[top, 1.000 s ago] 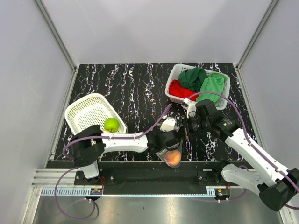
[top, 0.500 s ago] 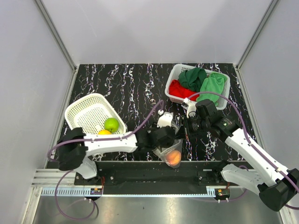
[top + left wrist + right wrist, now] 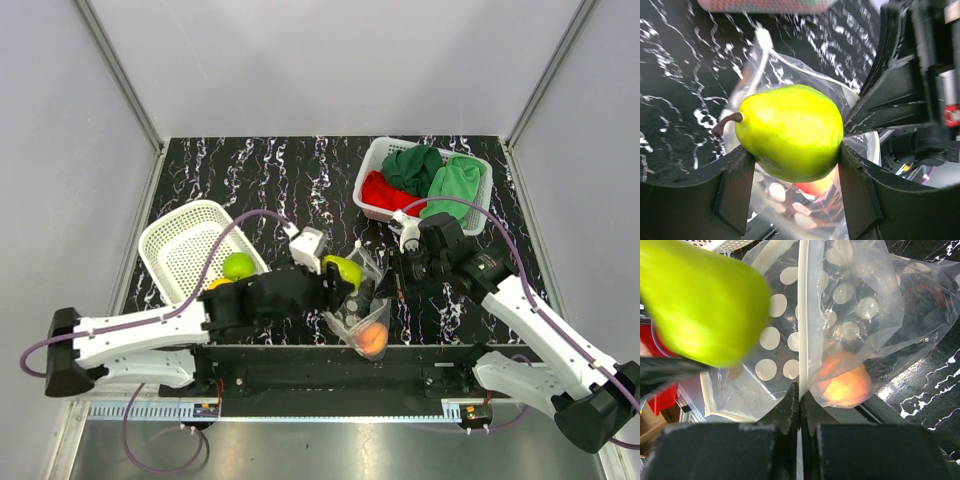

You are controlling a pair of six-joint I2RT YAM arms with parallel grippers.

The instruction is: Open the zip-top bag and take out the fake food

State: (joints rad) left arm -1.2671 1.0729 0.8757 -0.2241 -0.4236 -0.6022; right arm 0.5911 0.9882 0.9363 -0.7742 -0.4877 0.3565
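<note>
One fruit has just left the zip-top bag (image 3: 850, 305): your left pincer (image 3: 794, 161) clamps the green fruit (image 3: 790, 131) just above it. The right pincer (image 3: 800, 391) pinches the bag's zip edge, and the peach (image 3: 842, 381) remains inside.

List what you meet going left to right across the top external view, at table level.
White basket → green pear → right gripper → light green cloth. The zip-top bag overlaps the pear, so it is left out.

Bright, even light — blurry wrist close-ups
</note>
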